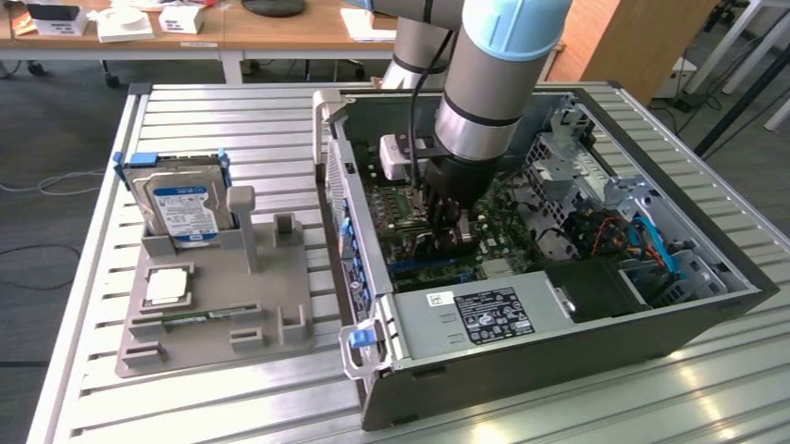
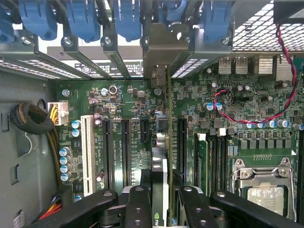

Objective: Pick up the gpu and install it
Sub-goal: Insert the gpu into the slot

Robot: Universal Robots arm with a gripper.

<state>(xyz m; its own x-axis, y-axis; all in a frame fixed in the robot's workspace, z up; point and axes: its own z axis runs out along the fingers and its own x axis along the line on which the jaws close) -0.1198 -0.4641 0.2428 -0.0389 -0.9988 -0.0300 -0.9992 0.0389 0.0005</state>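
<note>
The gpu (image 2: 160,173) is seen edge-on as a thin black card standing upright between my fingers (image 2: 138,205). Its metal bracket (image 2: 164,47) reaches the rear slot openings of the case. My gripper (image 2: 161,206) is shut on the gpu, directly over the black expansion slots (image 2: 182,142) of the green motherboard (image 2: 118,99). Whether the card's edge touches a slot is hidden. In the exterior view my gripper (image 1: 450,231) is low inside the open computer case (image 1: 691,314), with the dark gpu (image 1: 454,242) just above the motherboard.
The grey parts holder (image 1: 203,324) at the exterior view's left carries a silver hard drive (image 1: 183,208) and a green memory stick (image 1: 198,317). The power supply (image 1: 487,314) fills the case's near corner. A red-black wire (image 2: 251,118) and the CPU socket (image 2: 263,192) lie beside the slots.
</note>
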